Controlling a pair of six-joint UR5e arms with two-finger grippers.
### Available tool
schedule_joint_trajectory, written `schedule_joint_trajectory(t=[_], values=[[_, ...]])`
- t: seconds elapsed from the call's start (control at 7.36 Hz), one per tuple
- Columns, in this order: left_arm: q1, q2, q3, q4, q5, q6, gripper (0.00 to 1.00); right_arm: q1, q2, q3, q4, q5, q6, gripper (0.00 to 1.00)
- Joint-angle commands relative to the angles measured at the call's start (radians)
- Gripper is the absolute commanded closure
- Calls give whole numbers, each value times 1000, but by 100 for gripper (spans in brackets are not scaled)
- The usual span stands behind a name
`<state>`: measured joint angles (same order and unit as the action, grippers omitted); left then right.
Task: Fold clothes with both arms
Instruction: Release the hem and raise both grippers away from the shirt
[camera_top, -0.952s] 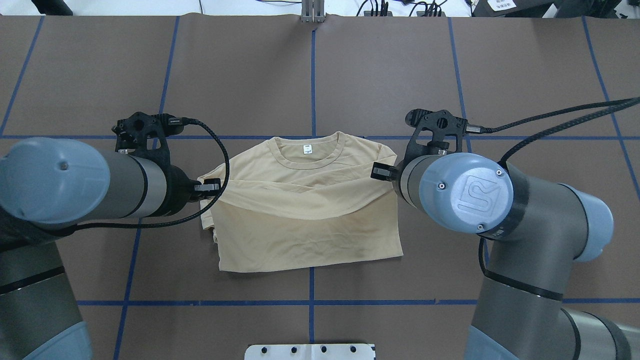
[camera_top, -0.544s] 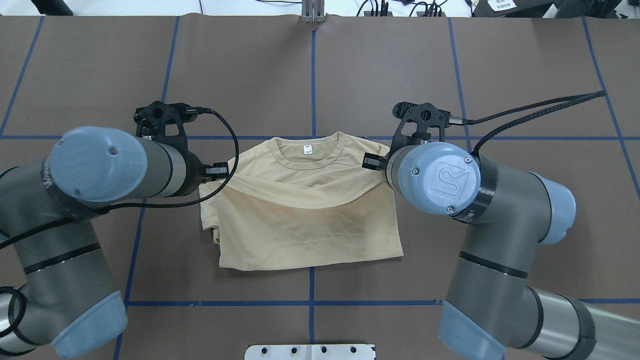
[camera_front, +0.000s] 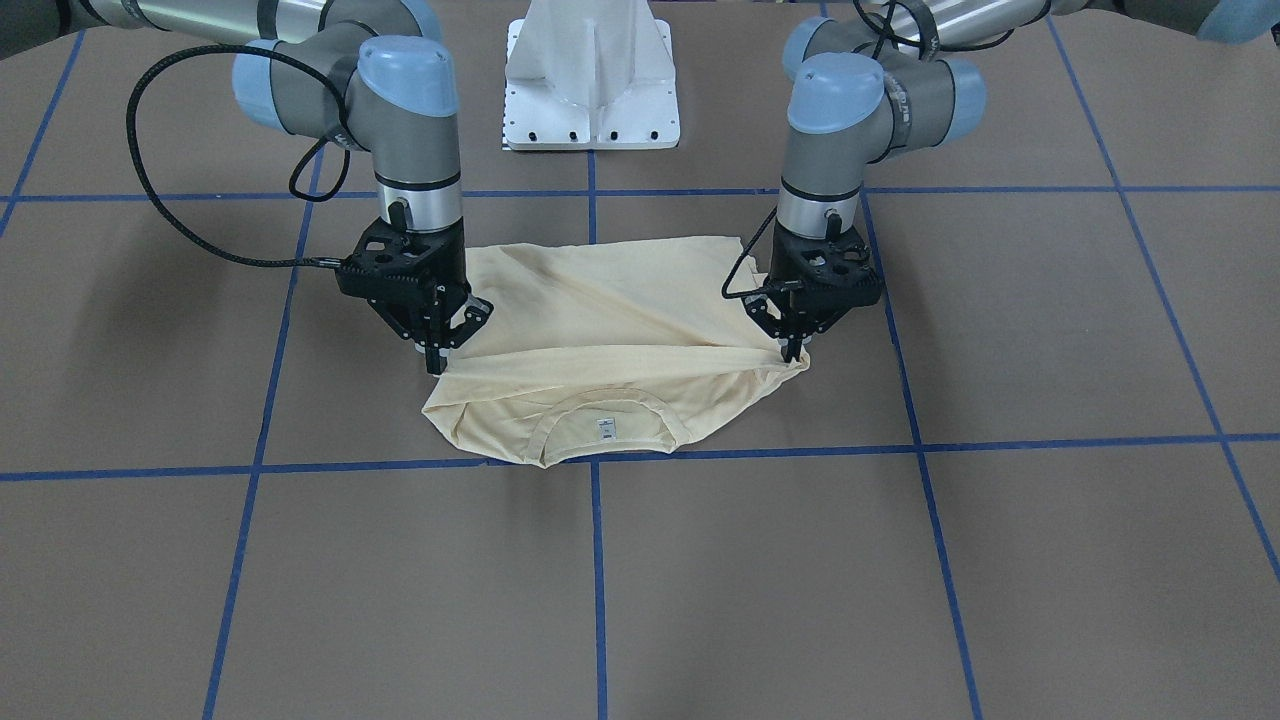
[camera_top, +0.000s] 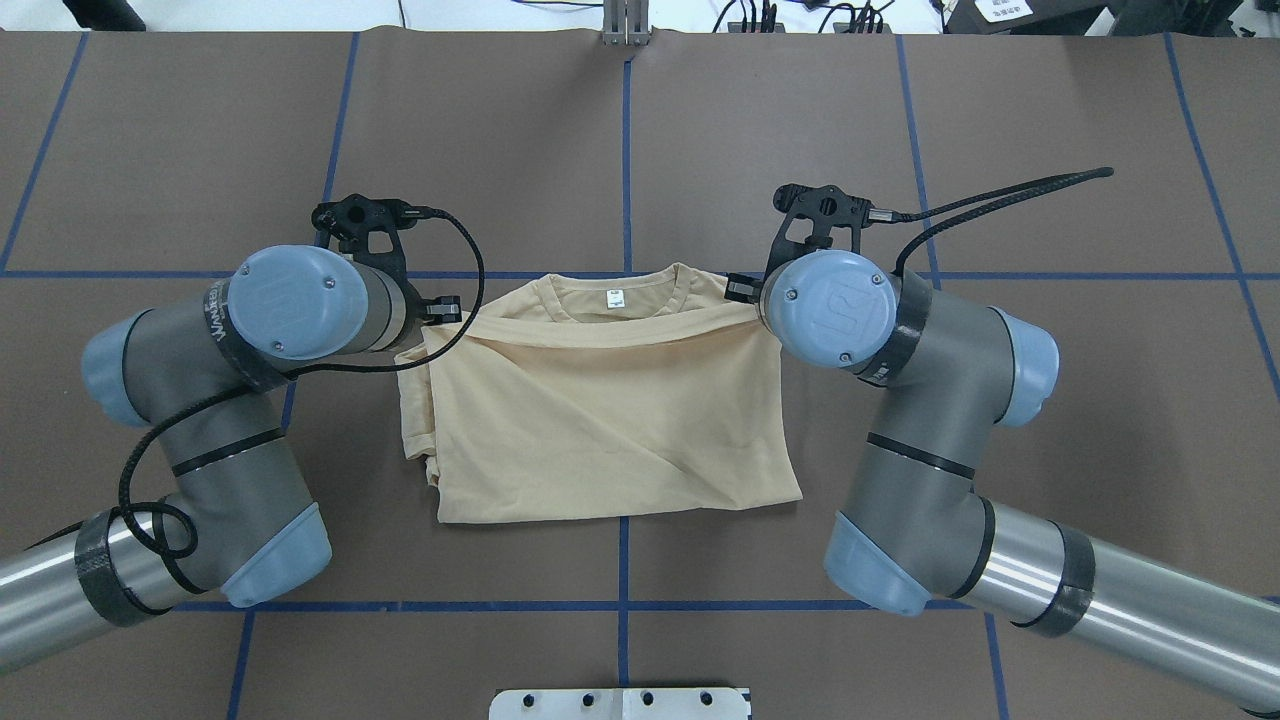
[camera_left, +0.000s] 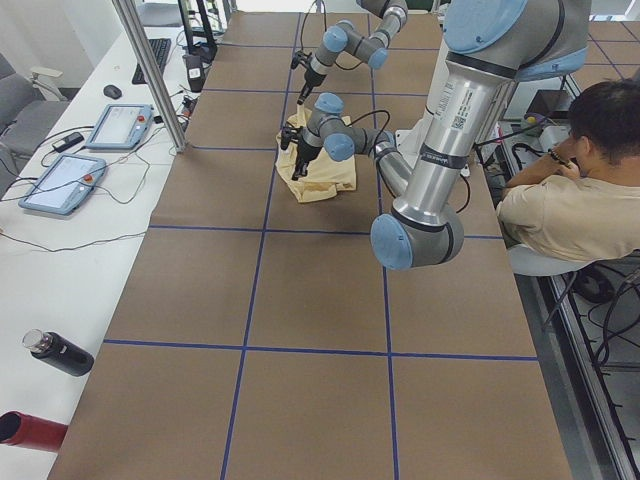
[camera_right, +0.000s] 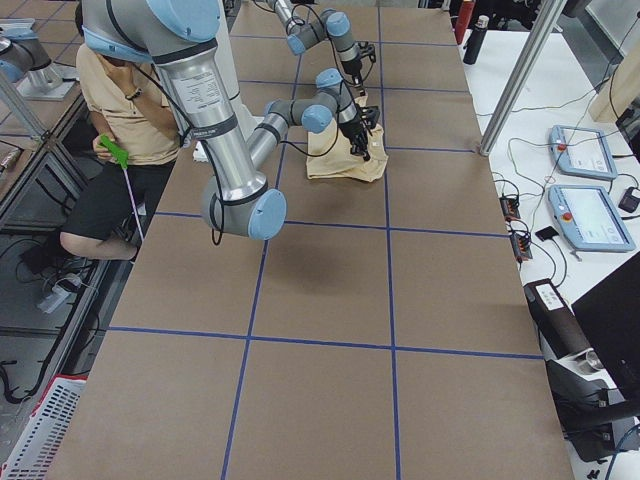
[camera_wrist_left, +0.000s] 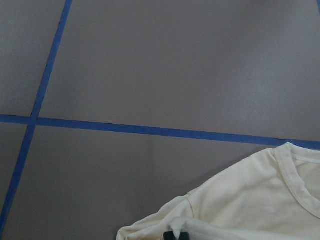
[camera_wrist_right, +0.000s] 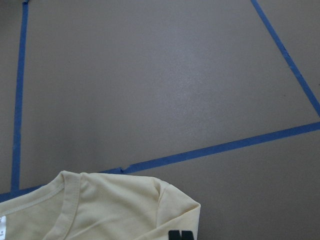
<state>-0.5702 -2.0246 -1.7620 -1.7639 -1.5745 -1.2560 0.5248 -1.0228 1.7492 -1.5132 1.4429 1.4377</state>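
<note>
Left gripper (camera_front: 793, 348) and right gripper (camera_front: 437, 358), each apparently pinching the hem (camera_top: 600, 337) of the T-shirt (camera_top: 610, 430), now hold it at the collar (camera_top: 557, 308), nearer the tabletop's (camera_top: 800, 120) far edge than a second ago; fold nearly closed

The lifted edge of the shirt (camera_top: 610, 430) has been carried further toward 12 o'clock in the overhead view. A second ago it lay across the middle of the chest, and now it is drawn up just short of the collar (camera_top: 545, 298), so that only the neckline and the label (camera_top: 615, 297) are left uncovered. The left gripper (camera_front: 793, 350), clamped on that edge at 9 o'clock, and the right gripper (camera_front: 437, 360), clamped at 3 o'clock, have both been moved toward 12 o'clock and slightly inward. The folded edge at 6 o'clock has been pulled a little toward 12 o'clock. The left arm (camera_top: 200, 400) and right arm (camera_top: 920, 440) have been swung in over the table.
</note>
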Motion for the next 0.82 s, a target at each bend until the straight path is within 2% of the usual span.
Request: schedule_joint_trajectory(t=[0.0,0.14,0.27,0.41,0.54,0.68], values=[[-14,-10,26,-37,5,60,100,26,36,-54,7,10,-28,100],[-22,-9,29,-39,5,75,100,32,36,-56,7,10,-34,85],[-28,-9,29,-39,4,90,43,32,38,-56,7,10,-34,44],[-42,-6,18,-40,4,154,0,44,46,-56,7,14,-40,1],[-51,3,-2,-42,-4,183,0,60,50,-54,8,72,-52,1],[-53,32,-63,-43,-9,214,0,84,46,-30,5,155,-103,1]])
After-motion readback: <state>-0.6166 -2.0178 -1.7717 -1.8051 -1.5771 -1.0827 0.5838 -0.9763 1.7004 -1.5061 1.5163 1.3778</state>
